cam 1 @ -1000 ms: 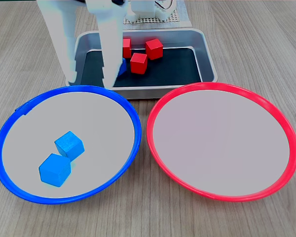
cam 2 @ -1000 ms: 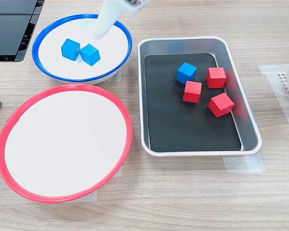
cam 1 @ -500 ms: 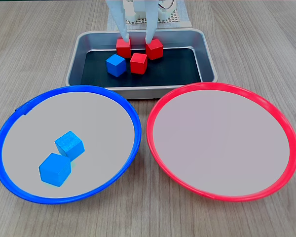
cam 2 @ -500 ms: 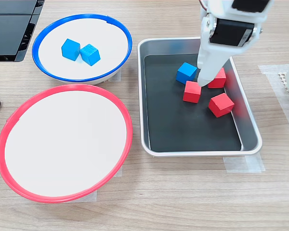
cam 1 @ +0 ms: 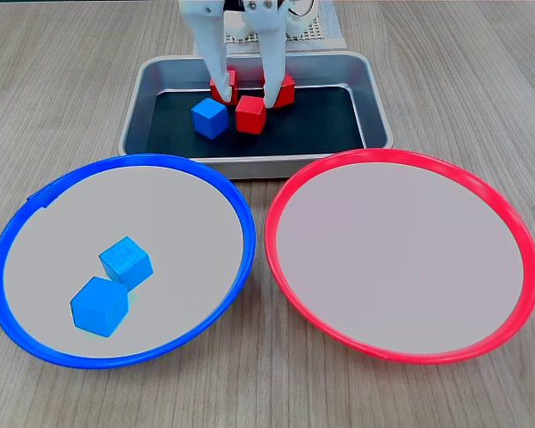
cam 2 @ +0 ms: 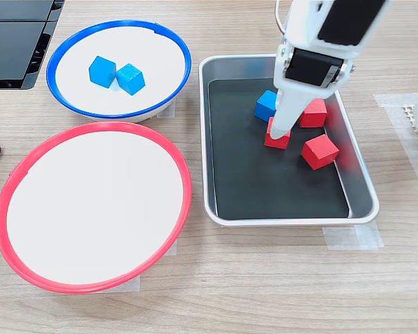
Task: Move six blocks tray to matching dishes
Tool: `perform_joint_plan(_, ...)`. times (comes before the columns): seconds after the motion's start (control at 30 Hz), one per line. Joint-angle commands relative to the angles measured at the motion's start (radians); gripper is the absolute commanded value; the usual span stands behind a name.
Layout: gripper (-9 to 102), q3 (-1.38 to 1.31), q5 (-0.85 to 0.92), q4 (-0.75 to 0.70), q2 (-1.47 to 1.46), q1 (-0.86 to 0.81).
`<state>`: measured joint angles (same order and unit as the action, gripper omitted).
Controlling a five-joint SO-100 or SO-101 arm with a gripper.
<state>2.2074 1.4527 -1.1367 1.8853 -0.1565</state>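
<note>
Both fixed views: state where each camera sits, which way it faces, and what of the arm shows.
A fixed view: raised in front of the dishes, facing the arm's base across the blue dish, red dish and tray; two white fingers show, spread over the blocks.
Another fixed view: high above, looking steeply down, dishes left, tray right; the white gripper and wrist show.
Shared: both dishes, tray, two blue cubes in the blue dish.

Front cam + side-overhead cam, shared tray (cam 1: 374, 98)
</note>
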Motion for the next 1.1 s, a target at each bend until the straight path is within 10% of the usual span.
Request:
perform_joint_plan(0.0,16,0.005,0.025,0.04,-0.02,-0.005)
perform_joint_plan(0.23,0,0.011,-0.005,0.058,-0.044,0.012)
perform_joint_plan(0.6,0,-0.882,-0.819,-0.012,-0.33,0.314)
perform_joint_plan(0.9,19,-0.881,-0.816,0.129,-0.449,0.337)
perform_joint_plan(1.07,5,-0.762,-0.765,0.118,-0.351,0.305)
